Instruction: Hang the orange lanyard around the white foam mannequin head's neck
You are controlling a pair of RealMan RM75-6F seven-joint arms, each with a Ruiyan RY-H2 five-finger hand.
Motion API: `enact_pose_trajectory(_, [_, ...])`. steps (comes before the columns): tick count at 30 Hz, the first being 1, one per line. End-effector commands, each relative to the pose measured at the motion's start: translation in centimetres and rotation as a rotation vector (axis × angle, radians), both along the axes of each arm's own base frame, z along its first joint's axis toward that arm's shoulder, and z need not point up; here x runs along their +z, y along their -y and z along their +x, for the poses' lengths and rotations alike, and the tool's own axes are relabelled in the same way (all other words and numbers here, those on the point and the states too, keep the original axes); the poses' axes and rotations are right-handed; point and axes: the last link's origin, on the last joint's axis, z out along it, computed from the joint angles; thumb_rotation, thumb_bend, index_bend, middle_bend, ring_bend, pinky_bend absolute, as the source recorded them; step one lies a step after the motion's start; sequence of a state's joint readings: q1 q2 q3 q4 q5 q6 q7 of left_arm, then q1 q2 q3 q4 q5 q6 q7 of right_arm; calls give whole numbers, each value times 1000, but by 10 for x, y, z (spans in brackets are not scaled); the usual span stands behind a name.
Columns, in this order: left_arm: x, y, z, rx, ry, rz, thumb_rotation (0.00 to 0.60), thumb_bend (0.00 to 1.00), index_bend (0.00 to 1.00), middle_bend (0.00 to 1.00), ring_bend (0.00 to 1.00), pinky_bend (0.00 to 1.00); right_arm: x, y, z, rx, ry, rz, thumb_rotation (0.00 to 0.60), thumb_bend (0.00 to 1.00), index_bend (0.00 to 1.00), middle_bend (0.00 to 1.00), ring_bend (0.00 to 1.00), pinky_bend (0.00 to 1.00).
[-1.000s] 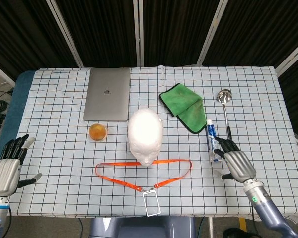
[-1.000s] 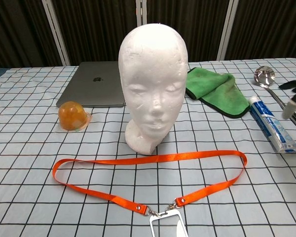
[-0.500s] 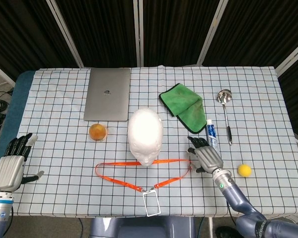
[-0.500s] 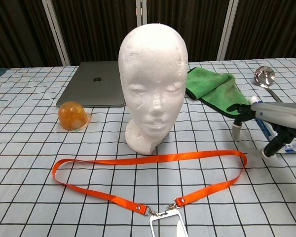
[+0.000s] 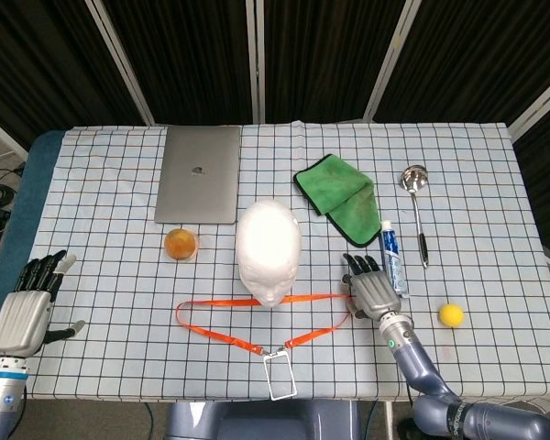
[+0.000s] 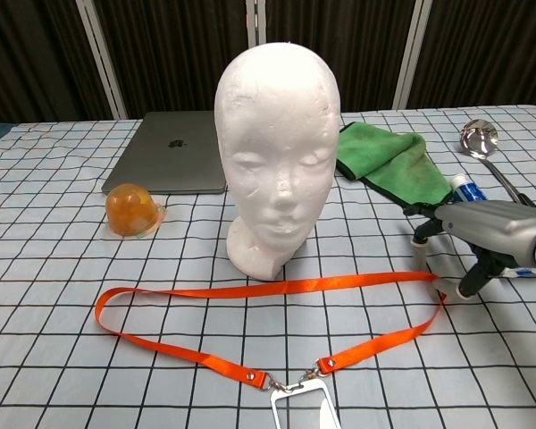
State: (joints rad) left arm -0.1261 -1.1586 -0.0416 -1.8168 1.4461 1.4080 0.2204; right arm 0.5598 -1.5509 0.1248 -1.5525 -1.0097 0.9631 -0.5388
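Observation:
The white foam mannequin head (image 5: 269, 251) (image 6: 277, 143) stands upright in the middle of the checked table. An orange lanyard (image 5: 257, 319) (image 6: 277, 288) lies flat in a loop in front of it, with a clear badge holder (image 5: 280, 376) (image 6: 304, 409) at the near end. My right hand (image 5: 371, 289) (image 6: 478, 234) rests palm down at the loop's right end, fingers spread, holding nothing. My left hand (image 5: 27, 307) hangs open off the table's left front corner; it shows only in the head view.
A grey laptop (image 5: 200, 186) lies behind the head, an orange ball-like object (image 5: 181, 244) to its left. Right of the head lie a green cloth (image 5: 339, 197), a toothpaste tube (image 5: 392, 257), a metal ladle (image 5: 414, 197) and a yellow ball (image 5: 451, 315).
My right hand has swept left from beside the toothpaste tube to the lanyard's right end, uncovering the yellow ball. My left hand drifted slightly right. The lanyard has not moved.

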Motion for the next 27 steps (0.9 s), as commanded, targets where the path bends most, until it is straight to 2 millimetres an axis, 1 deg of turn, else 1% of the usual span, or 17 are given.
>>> enact_pose_trajectory(1, [0,0,0,1,1,2,600,0,0,0,0,0,-3,-1,1,4,-8,0,600,324,493,0,0,0])
enact_pose_trajectory(7, [-1,0,0,5,-1,1,600,0,0,0,0,0,-7,-1,0,18,-57,-9,600,350,510,0,0,0])
enact_pose_trajectory(10, [-2,1,-1,6,-7,-7,600,0,0,0,0,0,-9,-2,-1,15,-68,-7,600,357,540,0,0,0])
enact_pose_trajectory(13, [-3,1,-1,7,-9,-7,600,0,0,0,0,0,-11,-3,-2,19,-83,-8,600,391,581,0,0,0])
enact_pose_trajectory(18, [-5,0,-2,10,-14,-10,600,0,0,0,0,0,-12,-3,-4,34,-98,-18,600,477,638,0,0,0])
enact_pose_trajectory(23, [-8,-1,-2,9,-22,-18,600,0,0,0,0,0,-11,-5,-5,36,-86,-23,600,491,677,15,0,0])
enact_pose_trajectory(26, [-13,-7,1,2,-20,-31,600,0,1,0,0,0,-7,-6,-5,45,-66,-31,600,490,692,27,0,0])
enact_pose_trajectory(27, [-14,-11,3,-3,-17,-35,600,0,33,0,0,0,-6,-6,-4,44,-55,-34,600,491,695,31,0,0])
